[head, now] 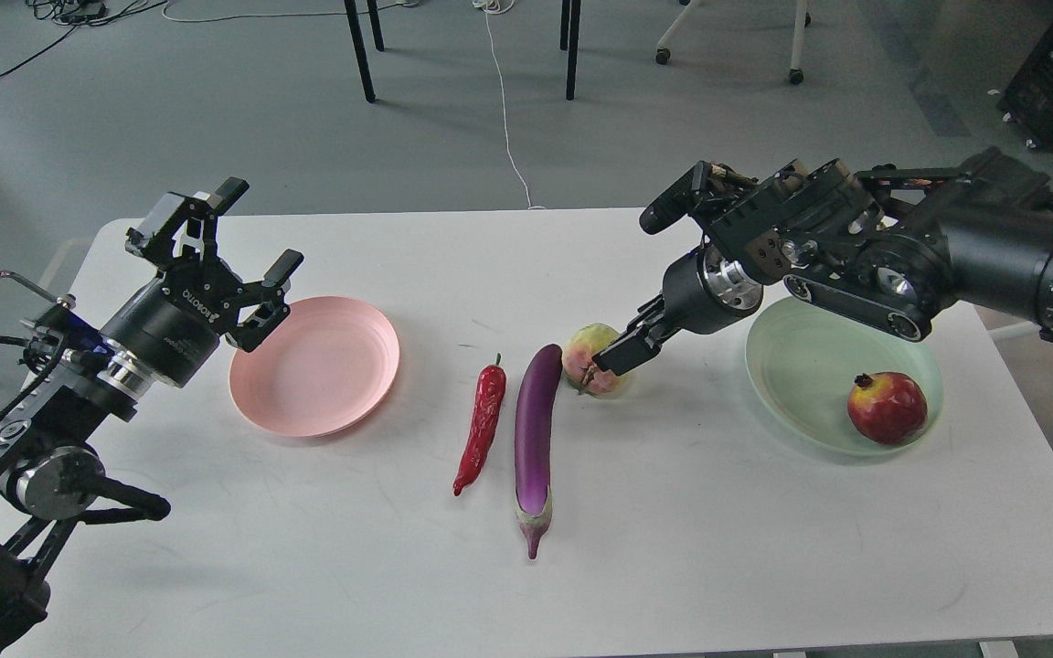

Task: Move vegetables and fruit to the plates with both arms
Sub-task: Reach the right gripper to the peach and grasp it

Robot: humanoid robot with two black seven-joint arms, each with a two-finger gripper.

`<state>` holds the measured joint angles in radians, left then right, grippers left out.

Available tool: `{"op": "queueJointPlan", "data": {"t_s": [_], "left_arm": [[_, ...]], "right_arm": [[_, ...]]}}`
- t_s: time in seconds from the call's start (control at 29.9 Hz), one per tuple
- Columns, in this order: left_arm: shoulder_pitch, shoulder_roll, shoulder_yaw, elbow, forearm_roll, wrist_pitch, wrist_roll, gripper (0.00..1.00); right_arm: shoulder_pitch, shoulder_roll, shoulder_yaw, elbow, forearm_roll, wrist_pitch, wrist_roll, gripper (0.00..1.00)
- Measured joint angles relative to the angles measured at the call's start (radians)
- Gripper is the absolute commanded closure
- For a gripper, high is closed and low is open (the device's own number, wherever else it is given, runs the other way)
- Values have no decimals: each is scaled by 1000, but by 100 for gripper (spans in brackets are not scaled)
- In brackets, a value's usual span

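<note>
The purple eggplant (pixel 536 429) and the red chili pepper (pixel 483 425) lie side by side at the table's middle. The yellow-green fruit (pixel 583 358) sits just right of the eggplant's far end. My right gripper (pixel 620 352) is down at this fruit's right side, partly covering it; its fingers are dark and cannot be told apart. The dark red pomegranate (pixel 888 408) rests in the mint green plate (pixel 801 366). My left gripper (pixel 261 228) is open and empty, raised above the left rim of the empty pink plate (pixel 316 366).
The white table (pixel 718 530) ends close to the green plate at the right and has bare surface at the front. Chair legs (pixel 360 50) and a white cable (pixel 505 110) are on the floor behind the table.
</note>
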<state>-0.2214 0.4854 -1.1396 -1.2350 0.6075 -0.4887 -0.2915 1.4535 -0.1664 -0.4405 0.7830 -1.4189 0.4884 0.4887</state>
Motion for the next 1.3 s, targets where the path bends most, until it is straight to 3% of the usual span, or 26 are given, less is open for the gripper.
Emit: {"op": "queueJointPlan", "data": {"t_s": [0.54, 0.94, 1.0, 1.1, 1.2, 1.3], "left_arm": [[3, 2, 0, 0, -2, 0, -1, 1], [5, 4, -2, 0, -2, 0, -1, 1], [5, 4, -2, 0, -2, 0, -1, 1], [5, 4, -2, 0, -2, 0, -1, 1], [6, 4, -2, 0, -2, 0, -1, 1], [7, 4, -2, 0, -2, 0, -1, 1]], "right_arm": [[-46, 146, -77, -168, -3, 0, 0, 3], [-88, 166, -124, -225, -3, -56, 0, 9], [-88, 166, -132, -227, -3, -69, 0, 18], [-88, 166, -136, -227, -3, -82, 0, 43], [-90, 166, -136, -227, -2, -94, 0, 47], [-90, 166, -135, -224, 0, -114, 0, 62]]}}
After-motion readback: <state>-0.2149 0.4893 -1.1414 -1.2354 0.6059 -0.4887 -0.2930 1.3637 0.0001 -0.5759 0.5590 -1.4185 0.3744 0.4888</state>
